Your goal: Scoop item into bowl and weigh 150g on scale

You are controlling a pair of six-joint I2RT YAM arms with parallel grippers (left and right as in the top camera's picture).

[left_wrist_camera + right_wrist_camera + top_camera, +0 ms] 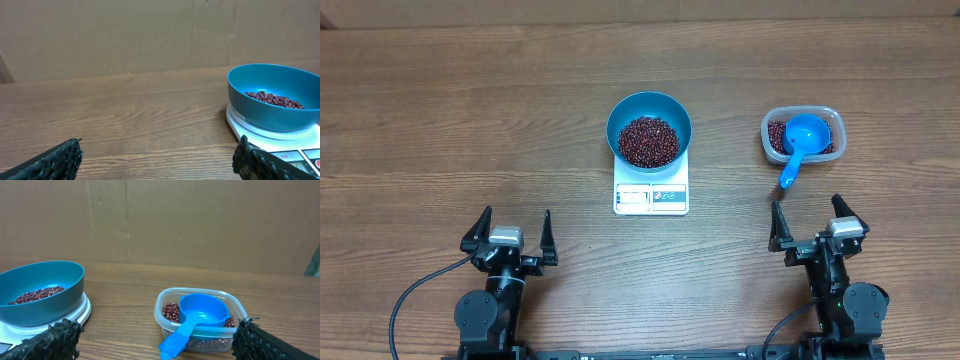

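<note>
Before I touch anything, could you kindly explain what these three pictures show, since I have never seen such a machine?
Two robot arms sit at a wooden table. One picture looks down from above; the other two come from a camera on each wrist, showing its black fingertips. The left gripper and right gripper are open, holding nothing. A teal bowl of beans stands on a white scale; to its right, a blue scoop rests in a clear tub.
</note>
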